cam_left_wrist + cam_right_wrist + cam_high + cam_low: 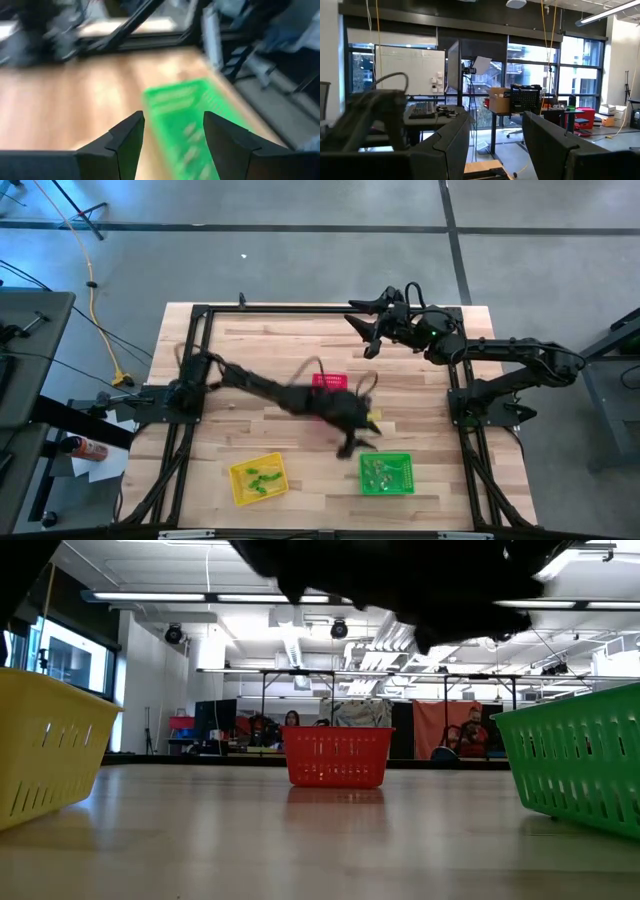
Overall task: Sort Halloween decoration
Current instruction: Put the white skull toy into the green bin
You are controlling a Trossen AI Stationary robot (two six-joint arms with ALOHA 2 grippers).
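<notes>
The Halloween decoration shows as tiny trinkets: green ones point(262, 478) lie in the yellow basket point(240, 492), pale ones point(380, 470) in the green basket point(405, 485). My left gripper point(353, 445) hovers just off the green basket's far left corner, blurred. In the left wrist view the left gripper point(174, 120) is open with nothing between its fingers, and the green basket point(185, 110) lies beyond them. My right gripper point(360, 330) waits raised over the table's far right part. The right gripper point(495, 125) is open and faces the room.
A red basket point(330, 382) stands mid-table, behind my left arm; the low view shows the red basket point(337, 756) between the yellow basket point(45, 745) and the green basket point(580, 770). A black frame point(200, 320) borders the wooden table. Bare wood lies between the baskets.
</notes>
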